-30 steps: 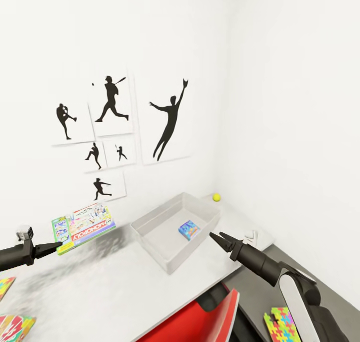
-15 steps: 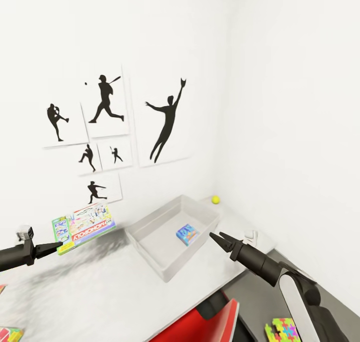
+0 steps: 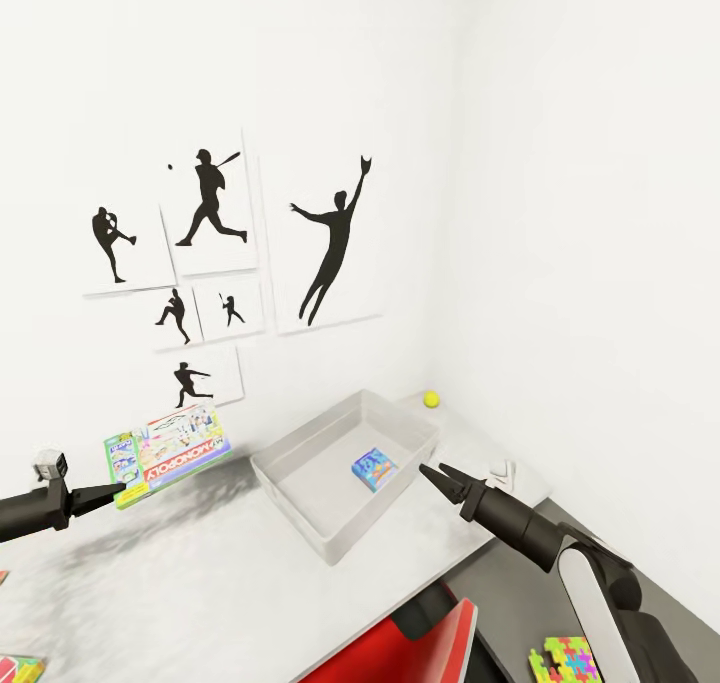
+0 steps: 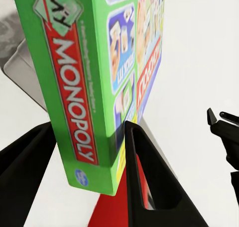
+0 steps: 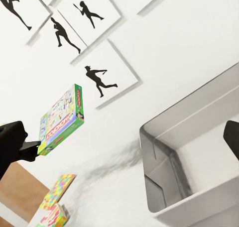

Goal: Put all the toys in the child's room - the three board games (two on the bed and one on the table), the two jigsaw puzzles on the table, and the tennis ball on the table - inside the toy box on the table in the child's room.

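Clamping the Monopoly game point(image 3: 166, 455) by one corner, left end effector point(image 3: 118, 489) holds it long-axis toward the toy box point(image 3: 300, 498).

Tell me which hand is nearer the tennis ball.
Right. The right hand hangs just past the toy box's right side, below the tennis ball; the left hand, gripping the Monopoly box, is across the table.

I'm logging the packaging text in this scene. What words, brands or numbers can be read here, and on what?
"MONOPOLY": white letters on a red band along the green edge of the board game gripped by the left claw; it also reads on the box's face in the head view.
"MY": above that band, partly cut off.
Small round blue logo below the band: too small to read.
Blue board game in the toy box: print too small to read.
Wall posters: silhouettes, no text.
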{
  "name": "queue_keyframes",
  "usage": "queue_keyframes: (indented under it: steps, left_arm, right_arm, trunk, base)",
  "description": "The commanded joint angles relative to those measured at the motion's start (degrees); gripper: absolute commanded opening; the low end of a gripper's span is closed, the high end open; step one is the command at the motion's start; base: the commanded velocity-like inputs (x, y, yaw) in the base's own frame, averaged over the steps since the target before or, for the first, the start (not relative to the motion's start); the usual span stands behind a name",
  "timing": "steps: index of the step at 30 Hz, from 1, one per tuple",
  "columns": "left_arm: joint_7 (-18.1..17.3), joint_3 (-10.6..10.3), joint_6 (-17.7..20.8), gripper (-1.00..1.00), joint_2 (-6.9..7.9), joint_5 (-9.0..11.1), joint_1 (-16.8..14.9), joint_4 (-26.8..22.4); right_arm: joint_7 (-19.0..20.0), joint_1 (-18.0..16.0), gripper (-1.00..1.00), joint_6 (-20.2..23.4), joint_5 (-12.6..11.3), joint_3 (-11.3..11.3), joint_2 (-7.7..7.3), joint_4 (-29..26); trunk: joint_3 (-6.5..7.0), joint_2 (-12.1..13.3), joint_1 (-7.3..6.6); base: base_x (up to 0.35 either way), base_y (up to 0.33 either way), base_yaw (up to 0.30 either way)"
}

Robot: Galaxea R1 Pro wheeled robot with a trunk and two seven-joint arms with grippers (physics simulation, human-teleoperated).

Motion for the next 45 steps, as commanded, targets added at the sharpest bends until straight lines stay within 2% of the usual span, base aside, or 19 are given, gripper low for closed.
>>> queue_keyframes:
  steps: [1, 6, 11, 12, 14, 17, 18, 19, 20, 22, 23, 25, 28, 30, 33, 37, 40, 43, 45]
  left_arm:
    - [-0.2, 0.0, 0.6, -1.0, -0.21, 0.0, -0.1, 0.0]
    - [-0.2, 0.1, 0.9, -1.0, -2.37, -0.1, -0.1, -0.4]
    - [-0.2, -0.1, 2.5, -1.0, -7.52, -0.4, -0.9, -1.3]
    - [-0.2, -0.1, 3.2, -1.0, -7.97, -0.5, -0.9, -1.7]
    - [0.7, -0.1, 7.1, -1.0, -9.55, -0.5, -1.0, -4.9]
    - [8.5, 0.0, 13.6, -1.0, -12.4, -0.4, -1.1, -11.8]
    - [9.8, 0.0, 14.3, -1.0, -12.94, -0.4, -1.1, -12.8]
    - [12.4, 0.1, 15.4, -1.0, -14.19, -0.3, -1.1, -14.4]
    - [15.9, 0.1, 16.4, -1.0, -16.57, -0.2, -1.3, -15.9]
    - [19.9, 0.2, 17.0, -1.0, -19.75, -0.3, -2.8, -16.8]
    - [20.9, 0.2, 17.1, -1.0, -20.53, -0.3, -3.2, -16.9]
    - [25.6, 0.3, 17.3, -1.0, -23.53, -0.3, -4.7, -17.1]
    - [30.7, 0.4, 17.4, -1.0, -26.08, -0.1, -5.4, -17.2]
    - [35.5, 0.5, 17.4, -1.0, -28.39, 0.0, -5.9, -17.3]
    - [40.5, 0.6, 17.4, -1.0, -30.96, 0.0, -6.8, -17.2]
    - [44.5, 0.7, 17.1, -1.0, -33.13, 0.0, -7.3, -17.2]
    - [47.4, 1.2, 16.8, -1.0, -35.28, 0.1, -7.5, -17.1]
    - [51.8, 4.9, 15.0, -1.0, -37.25, 0.0, -7.5, -16.8]
    - [54.0, 6.8, 14.1, -1.0, -37.77, 0.1, -7.5, -16.4]
  right_arm:
    - [0.0, -0.1, 1.0, 0.4, -0.3, -0.1, 0.0, 0.0]
    - [0.1, -0.1, 1.0, 0.4, -0.3, -0.5, -0.07, 0.0]
    - [0.1, -0.1, 1.0, 0.4, -0.4, -0.7, -0.09, 0.1]
    - [0.1, -0.1, 1.0, 0.4, -0.4, -0.7, -0.09, 0.1]
    - [0.2, -0.1, 1.0, 0.5, -0.5, -0.8, -0.14, 0.1]
    - [0.2, -0.1, 1.0, 0.6, -0.5, -1.5, -0.17, 0.1]
    - [0.2, -0.1, 1.0, 0.6, -0.5, -1.7, -0.17, 0.1]
    - [0.2, -0.1, 1.0, 0.6, -0.6, -2.1, -0.17, 0.1]
    - [0.2, 0.0, 1.0, 0.6, -0.6, -2.6, -0.17, 0.1]
    - [0.2, 0.0, 1.0, 0.7, -0.6, -3.4, -0.18, 0.1]
    - [0.3, 0.0, 1.0, 0.7, -0.6, -3.6, -0.18, 0.1]
    - [0.8, 0.0, 1.0, 0.7, -0.5, -4.3, -0.18, 0.1]
    - [1.5, 0.0, 1.0, 0.7, -0.5, -5.2, -0.23, 0.1]
    - [2.1, 0.0, 1.0, 0.7, -0.5, -6.5, -0.25, 0.1]
    - [2.6, 0.0, 1.0, 0.7, -0.5, -7.7, -0.26, 0.1]
    - [2.8, 0.0, 1.0, 0.7, -0.5, -8.7, -0.26, 0.0]
    - [2.8, -0.1, 1.0, 0.7, -0.5, -9.1, -0.26, 0.0]
    - [2.8, -0.1, 1.0, 0.8, -0.5, -9.4, -0.26, -0.1]
    - [2.8, -0.1, 1.0, 0.9, -0.5, -9.8, -0.26, -0.1]
  trunk:
    - [-0.12, -0.1, 0.03]
    - [-0.12, -0.1, 0.03]
    - [-0.12, -0.1, 0.03]
    - [-0.12, -0.1, 0.03]
    - [-0.12, -0.1, 0.03]
    - [-0.12, -0.1, 0.03]
    - [-0.12, -0.1, 0.03]
    - [-0.12, -0.1, 0.03]
    - [-0.12, -0.1, 0.03]
    - [-0.12, -0.1, 0.03]
    - [-0.12, -0.1, 0.03]
    - [-0.12, -0.1, 0.03]
    - [-0.12, -0.1, 0.03]
    - [-0.12, -0.1, 0.03]
    - [-0.12, -0.1, 0.03]
    - [-0.12, -0.1, 0.03]
    - [-0.13, -0.1, 0.03]
    - [-0.23, -0.1, 0.03]
    - [-0.37, -0.1, 0.03]
  base:
    - [0.0, 0.0, 0.0]
    - [0.0, 0.0, 0.0]
    - [0.0, 0.0, 0.0]
    - [0.0, 0.0, 0.0]
    - [0.0, 0.0, 0.0]
    - [0.0, 0.0, 0.0]
    - [0.0, 0.0, 0.0]
    - [0.0, 0.0, 0.0]
    - [0.0, 0.0, 0.0]
    - [0.0, 0.0, 0.0]
    - [0.0, 0.0, 0.0]
    - [0.0, 0.0, 0.0]
    - [0.0, 0.0, 0.0]
    - [0.0, 0.0, 0.0]
    - [0.0, 0.0, 0.0]
    - [0.0, 0.0, 0.0]
    - [0.0, 0.0, 0.0]
    - [0.0, 0.0, 0.0]
    - [0.0, 0.0, 0.0]
